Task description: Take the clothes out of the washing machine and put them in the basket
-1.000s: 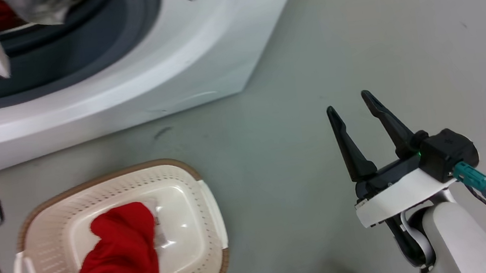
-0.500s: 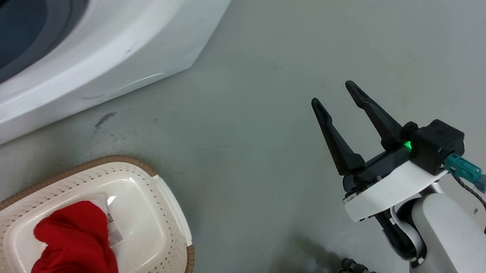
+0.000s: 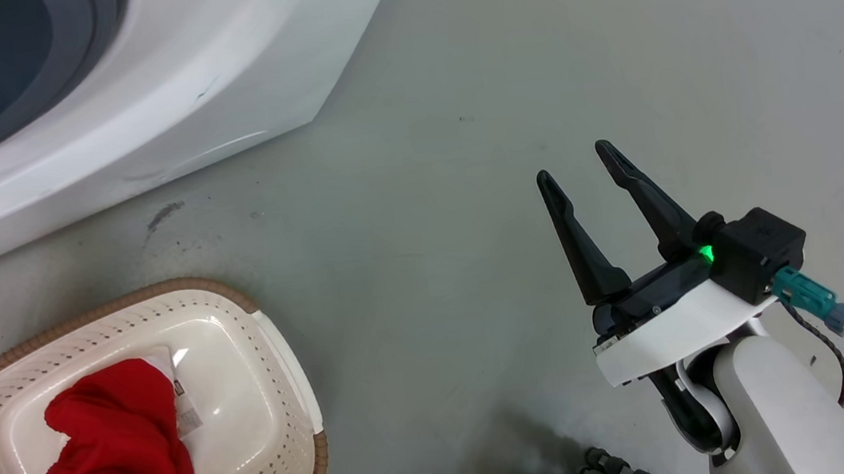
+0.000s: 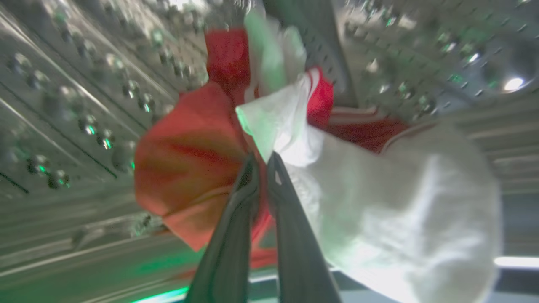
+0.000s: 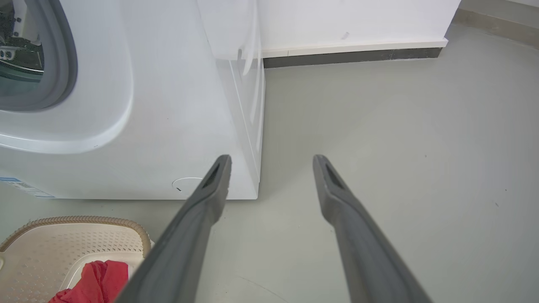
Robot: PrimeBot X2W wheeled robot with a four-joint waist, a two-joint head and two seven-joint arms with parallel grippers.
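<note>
Grey floor (image 3: 464, 183) is bearing the basket (image 3: 108, 306) holding a red garment (image 3: 115, 460); right tool (image 3: 572, 162) is hovering wide open, empty; left tool (image 4: 263, 162) is clamping clothes (image 4: 181, 164) inside the drum (image 4: 63, 84).

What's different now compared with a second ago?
The head camera swung: washing machine and basket slid left in its picture. The right gripper stayed open over the floor, the red garment in the basket. The left gripper pinches clothes in the drum.
</note>
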